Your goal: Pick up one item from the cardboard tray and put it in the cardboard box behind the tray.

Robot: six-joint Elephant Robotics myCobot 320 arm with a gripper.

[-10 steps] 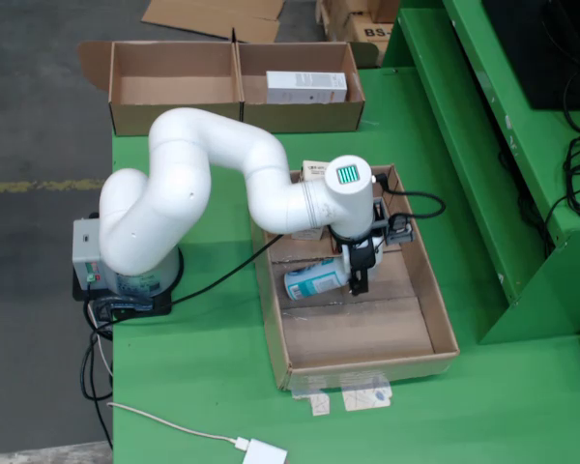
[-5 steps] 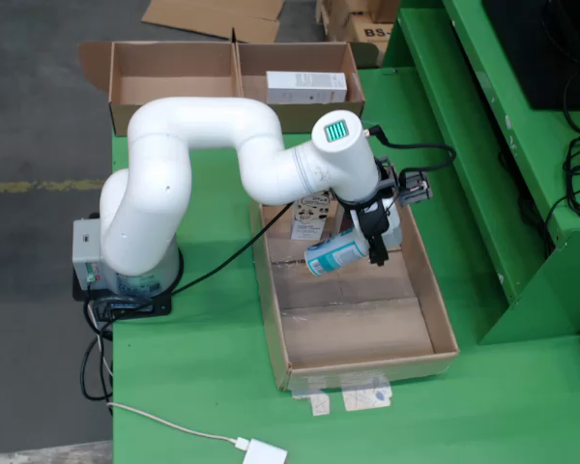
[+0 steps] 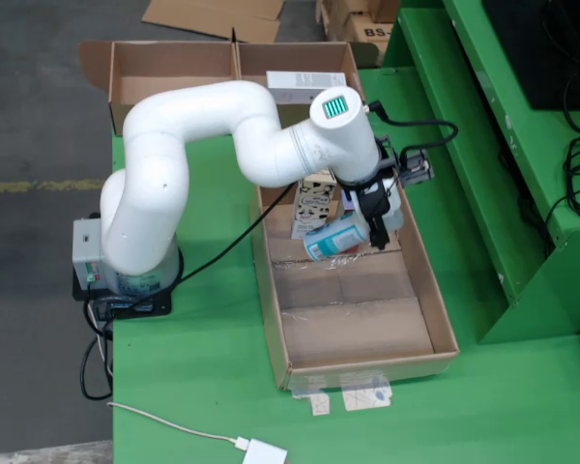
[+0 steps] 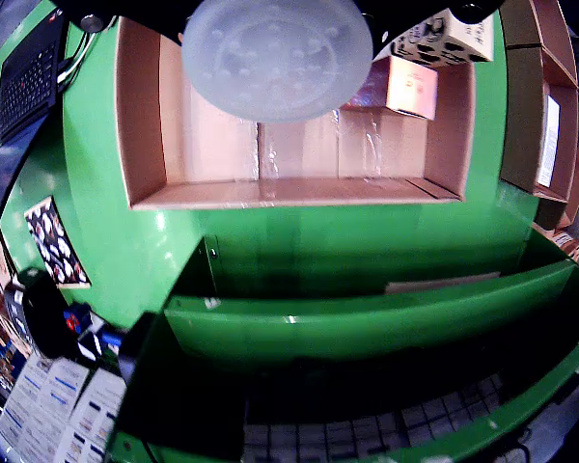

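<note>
My gripper (image 3: 375,230) is shut on a white and blue can (image 3: 334,239), which hangs on its side above the back half of the long cardboard tray (image 3: 358,324). In the wrist view the can's round pale end (image 4: 277,53) fills the top, with the tray (image 4: 299,149) below it. A black-and-white patterned box (image 3: 312,199) and a pink box (image 4: 411,85) lie at the tray's far end. Behind the tray stands the two-compartment cardboard box (image 3: 174,118); its right compartment holds a white carton (image 3: 305,86), partly hidden by my arm.
The tray rests on a green table (image 3: 203,367). A raised green frame (image 3: 483,145) runs along the right side. My arm's base (image 3: 126,280) sits at the table's left edge. A white adapter with a cable (image 3: 263,451) lies near the front edge.
The gripper has lifted the can off the tray floor and carried it toward the tray's far end; the arm has swung back toward the cardboard box.
</note>
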